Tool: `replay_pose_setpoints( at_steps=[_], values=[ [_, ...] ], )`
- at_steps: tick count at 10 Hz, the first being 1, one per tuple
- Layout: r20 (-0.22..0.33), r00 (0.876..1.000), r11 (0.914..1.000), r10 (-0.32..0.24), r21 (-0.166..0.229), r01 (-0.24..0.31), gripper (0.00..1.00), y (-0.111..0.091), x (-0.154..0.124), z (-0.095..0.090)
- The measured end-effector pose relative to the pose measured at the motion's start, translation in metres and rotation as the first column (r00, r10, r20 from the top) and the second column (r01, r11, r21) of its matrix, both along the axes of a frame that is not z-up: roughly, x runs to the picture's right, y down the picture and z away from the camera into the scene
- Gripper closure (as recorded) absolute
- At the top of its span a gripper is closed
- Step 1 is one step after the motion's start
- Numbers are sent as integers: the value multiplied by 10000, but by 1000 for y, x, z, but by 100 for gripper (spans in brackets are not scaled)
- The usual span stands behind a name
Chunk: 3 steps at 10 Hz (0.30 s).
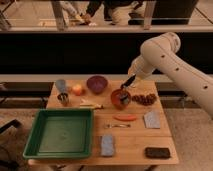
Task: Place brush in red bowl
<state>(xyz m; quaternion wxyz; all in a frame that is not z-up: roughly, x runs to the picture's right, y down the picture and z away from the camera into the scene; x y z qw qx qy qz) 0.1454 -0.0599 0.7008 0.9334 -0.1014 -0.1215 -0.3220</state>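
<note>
The two-finger gripper (129,83) hangs well above and far-right of the round, glossy orange-red bowl (120,99). Whether it is released or clenched, I cannot tell. The slim black long-handled brush (123,98) is dark and indistinct, its axis unclear, and I cannot tell whether it is held in the gripper or lies in the bowl.

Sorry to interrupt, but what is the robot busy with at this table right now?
The robot is putting a brush into a bowl. Its gripper hangs well above the far rim of the red bowl, which sits on the wooden table between the purple bowl and a bunch of grapes. Whether the brush is still held in the gripper I cannot tell, so I cannot say if the placing is done yet. The green tray at the front left is untouched.
</note>
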Motion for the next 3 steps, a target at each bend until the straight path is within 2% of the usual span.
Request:
replay_pose_setpoints(
  at_steps=[3],
  values=[
    [65, 9999, 9999, -116, 21, 116, 100, 6, -5, 6]
  ],
)
